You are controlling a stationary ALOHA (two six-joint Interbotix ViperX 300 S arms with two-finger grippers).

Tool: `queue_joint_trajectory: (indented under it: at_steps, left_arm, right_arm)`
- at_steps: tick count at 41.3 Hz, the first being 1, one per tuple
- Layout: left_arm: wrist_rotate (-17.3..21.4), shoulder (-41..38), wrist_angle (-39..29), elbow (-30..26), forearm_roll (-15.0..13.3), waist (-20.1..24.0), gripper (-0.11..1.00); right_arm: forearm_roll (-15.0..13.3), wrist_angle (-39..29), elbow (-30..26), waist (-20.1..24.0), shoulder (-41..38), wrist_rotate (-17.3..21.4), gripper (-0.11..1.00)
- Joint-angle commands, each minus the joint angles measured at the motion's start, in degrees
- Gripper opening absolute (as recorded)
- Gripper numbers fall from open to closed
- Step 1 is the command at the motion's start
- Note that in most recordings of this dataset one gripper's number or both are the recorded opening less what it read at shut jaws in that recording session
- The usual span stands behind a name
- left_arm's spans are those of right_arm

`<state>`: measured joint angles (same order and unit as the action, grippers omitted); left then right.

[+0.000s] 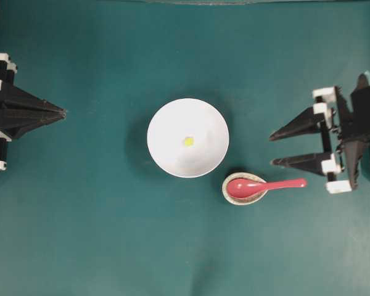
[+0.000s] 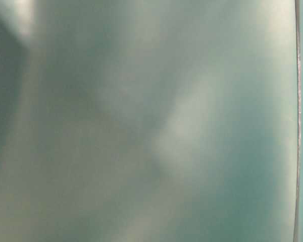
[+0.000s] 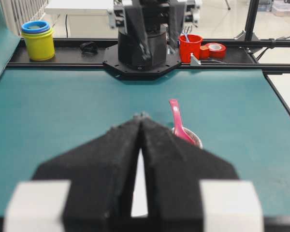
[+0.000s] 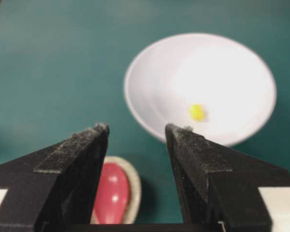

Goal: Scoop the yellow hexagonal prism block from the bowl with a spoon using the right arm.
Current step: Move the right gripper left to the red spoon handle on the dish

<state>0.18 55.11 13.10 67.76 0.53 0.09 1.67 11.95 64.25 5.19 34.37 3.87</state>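
The white bowl [image 1: 188, 137] [image 4: 200, 87] stands mid-table with the tiny yellow hexagonal prism block [image 1: 189, 141] [image 4: 196, 112] lying on its floor. Just to its lower right the pink-red spoon [image 1: 262, 185] [image 4: 110, 193] [image 3: 176, 121] rests with its scoop in a small speckled spoon rest [image 1: 244, 188], handle pointing right. My right gripper [image 1: 272, 149] [image 4: 137, 128] hovers open and empty at the right side, tips above and to the left of the spoon's handle end. Far off at the left edge, my left gripper [image 1: 64, 112] [image 3: 141, 116] is shut on nothing.
Across the table from the left wrist view stand the right arm's base [image 3: 142, 41], a yellow stack of cups [image 3: 37, 38], a red cup [image 3: 190, 47] and tape rolls [image 3: 215, 48] on the black rail. The table-level view is a blurred teal surface.
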Motion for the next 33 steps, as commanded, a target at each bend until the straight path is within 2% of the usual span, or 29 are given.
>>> queue_joint_trajectory:
  at_steps: [1,19,27,33]
  left_arm:
    - [0.1,-0.3,0.3,-1.4,0.1,0.0,0.00]
    - [0.1,-0.3,0.4,-1.4,0.1,0.1,0.00]
    - [0.1,-0.4,0.4,-1.4,0.1,0.1,0.00]
    - [0.1,-0.4,0.4,-1.4,0.1,0.1,0.00]
  right_arm:
    - [0.6,3.1,-0.6,1.2,-3.2,0.1,0.56]
    - [6.2,15.7,1.8,7.0,-16.6,0.1,0.56]
    - [10.5,25.8,5.4,10.3,-21.1,0.1,0.56]
    - [12.6,34.0,8.0,12.7,-25.0,0.1,0.56]
